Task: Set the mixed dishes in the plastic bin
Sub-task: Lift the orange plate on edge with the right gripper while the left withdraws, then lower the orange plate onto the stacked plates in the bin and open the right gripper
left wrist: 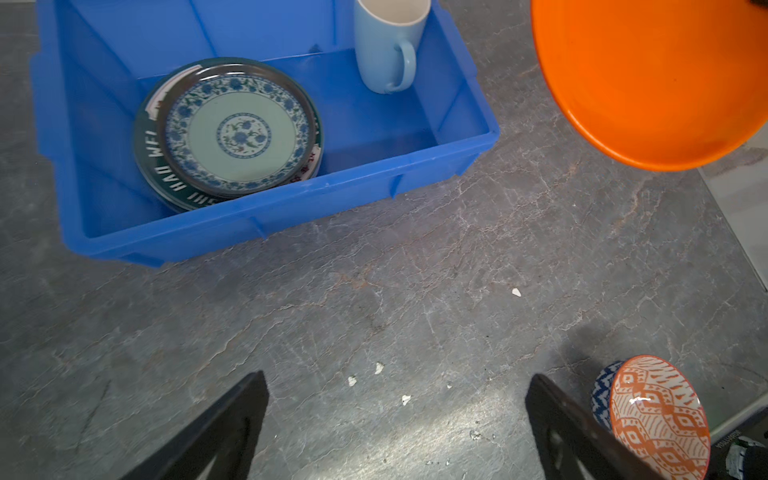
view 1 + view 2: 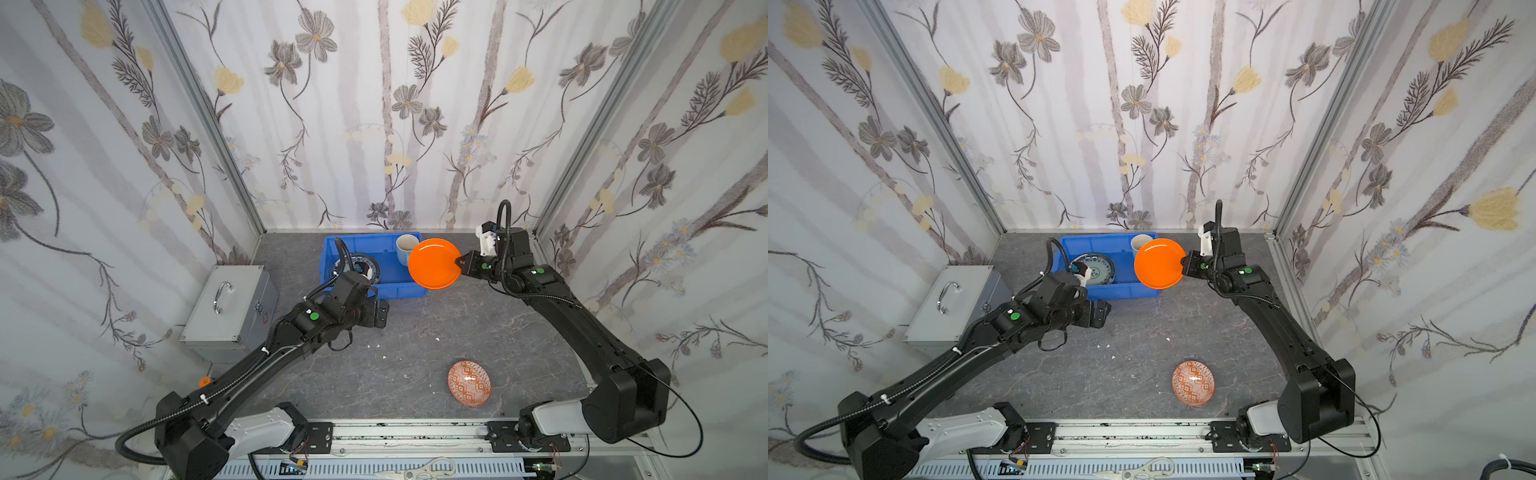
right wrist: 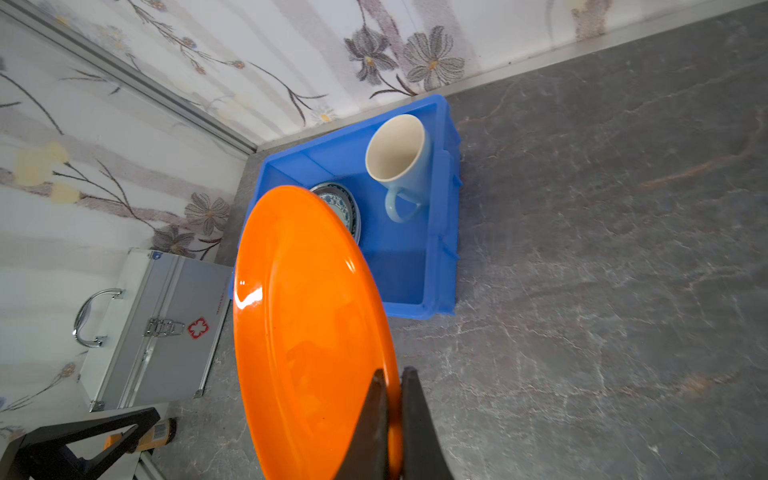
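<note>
Plain orange round plate (image 2: 434, 263) raised at the right side of the bright blue rectangular plastic bin (image 2: 401, 290).
The right gripper (image 2: 460, 262) is clamped on its rim only; the left gripper (image 1: 397, 375) stands wide apart, empty. Being round, the plate has no long axis; its face looks upward, slightly tilted, and it juts from the jaws toward the bin. So small a pinch could let the glossy rim slip, or its edge could knock the upright light-blue mug (image 2: 405, 249).
</note>
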`<state>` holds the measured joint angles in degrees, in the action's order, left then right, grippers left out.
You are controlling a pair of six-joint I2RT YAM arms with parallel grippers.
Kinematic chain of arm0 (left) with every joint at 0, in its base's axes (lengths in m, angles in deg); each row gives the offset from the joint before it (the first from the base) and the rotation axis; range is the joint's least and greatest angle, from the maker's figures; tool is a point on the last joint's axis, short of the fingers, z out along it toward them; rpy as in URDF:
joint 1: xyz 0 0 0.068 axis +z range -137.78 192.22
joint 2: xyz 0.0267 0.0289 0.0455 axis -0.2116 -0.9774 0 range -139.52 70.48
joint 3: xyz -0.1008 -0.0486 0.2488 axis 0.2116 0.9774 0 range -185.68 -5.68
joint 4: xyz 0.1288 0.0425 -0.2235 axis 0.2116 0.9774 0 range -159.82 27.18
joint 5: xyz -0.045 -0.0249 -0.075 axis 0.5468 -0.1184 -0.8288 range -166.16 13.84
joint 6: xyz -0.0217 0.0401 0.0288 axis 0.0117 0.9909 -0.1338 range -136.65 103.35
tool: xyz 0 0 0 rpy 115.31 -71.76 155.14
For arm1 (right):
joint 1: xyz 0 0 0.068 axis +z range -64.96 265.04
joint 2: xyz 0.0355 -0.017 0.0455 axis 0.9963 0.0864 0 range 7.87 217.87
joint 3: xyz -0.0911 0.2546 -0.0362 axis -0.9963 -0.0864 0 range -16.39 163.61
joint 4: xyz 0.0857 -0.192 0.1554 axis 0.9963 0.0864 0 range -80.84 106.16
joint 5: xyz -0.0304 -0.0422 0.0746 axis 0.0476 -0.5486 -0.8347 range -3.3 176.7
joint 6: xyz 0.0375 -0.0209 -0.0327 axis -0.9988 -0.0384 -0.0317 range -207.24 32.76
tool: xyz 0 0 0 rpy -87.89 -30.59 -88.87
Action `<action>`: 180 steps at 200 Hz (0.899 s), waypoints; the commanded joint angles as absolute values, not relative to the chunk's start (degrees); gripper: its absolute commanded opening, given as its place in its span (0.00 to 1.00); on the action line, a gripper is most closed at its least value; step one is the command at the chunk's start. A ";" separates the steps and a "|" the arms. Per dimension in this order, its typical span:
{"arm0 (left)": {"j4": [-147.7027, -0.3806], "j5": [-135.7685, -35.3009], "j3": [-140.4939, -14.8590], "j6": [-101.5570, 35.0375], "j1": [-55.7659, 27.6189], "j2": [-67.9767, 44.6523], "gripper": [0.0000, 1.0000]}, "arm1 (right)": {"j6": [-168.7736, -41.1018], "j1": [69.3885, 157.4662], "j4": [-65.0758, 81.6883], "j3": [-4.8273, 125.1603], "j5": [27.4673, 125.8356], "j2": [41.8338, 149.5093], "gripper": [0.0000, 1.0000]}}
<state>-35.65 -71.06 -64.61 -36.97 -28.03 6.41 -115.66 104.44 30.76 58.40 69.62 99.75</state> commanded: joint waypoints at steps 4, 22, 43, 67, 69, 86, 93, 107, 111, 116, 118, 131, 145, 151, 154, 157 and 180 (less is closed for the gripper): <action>-34.75 -68.74 -60.06 -41.09 -26.56 11.95 1.00 | -117.33 108.27 30.16 65.68 71.13 106.66 0.00; -34.14 -68.00 -56.52 -42.68 -25.66 15.88 1.00 | -117.30 111.73 31.30 73.38 71.23 113.59 0.00; -32.07 -67.62 -54.64 -43.67 -23.98 19.16 1.00 | -116.94 115.18 33.82 84.45 71.27 122.97 0.00; -30.92 -68.61 -53.93 -44.23 -20.23 22.52 1.00 | -116.59 118.00 37.66 99.19 70.64 134.99 0.00; -30.89 -68.74 -53.88 -44.31 -19.85 22.70 1.00 | -116.55 118.14 38.01 100.33 70.62 136.00 0.00; -30.71 -71.08 -54.22 -44.25 -16.49 23.57 1.00 | -116.15 119.02 40.37 110.57 70.79 143.71 0.00; -30.67 -72.09 -54.48 -44.12 -15.32 23.47 1.00 | -116.12 119.10 40.76 113.66 70.56 146.41 0.00; -30.76 -73.20 -54.77 -43.93 -13.86 23.01 1.00 | -116.30 119.15 39.84 116.72 69.90 150.16 0.00; -30.86 -73.38 -54.80 -43.90 -13.59 22.81 1.00 | -116.28 119.15 39.06 116.74 69.80 150.75 0.00; -30.98 -73.51 -54.81 -43.83 -13.26 22.56 1.00 | -116.29 119.15 38.19 116.77 69.53 151.50 0.00; -31.11 -73.59 -54.81 -43.84 -13.16 22.44 1.00 | -116.30 119.15 37.82 116.77 69.42 151.80 0.00; -31.42 -73.98 -54.80 -43.80 -12.44 21.58 1.00 | -116.40 119.23 36.02 116.77 68.79 153.82 0.00; -31.77 -74.14 -54.99 -43.72 -11.79 20.63 1.00 | -116.56 119.31 34.39 116.75 67.75 155.84 0.00; -32.09 -74.07 -55.07 -43.80 -11.55 20.33 1.00 | -116.59 119.40 33.71 116.77 67.64 156.54 0.00; -32.20 -74.06 -55.07 -43.78 -11.41 20.09 1.00 | -116.62 119.47 33.42 116.76 67.63 156.87 0.00; -32.43 -73.98 -55.15 -43.76 -11.28 19.88 1.00 | -116.70 119.49 33.03 116.74 67.63 157.15 0.00; -33.72 -74.68 -55.63 -43.81 -9.91 17.92 1.00 | -117.12 119.60 29.83 116.77 67.19 158.73 0.00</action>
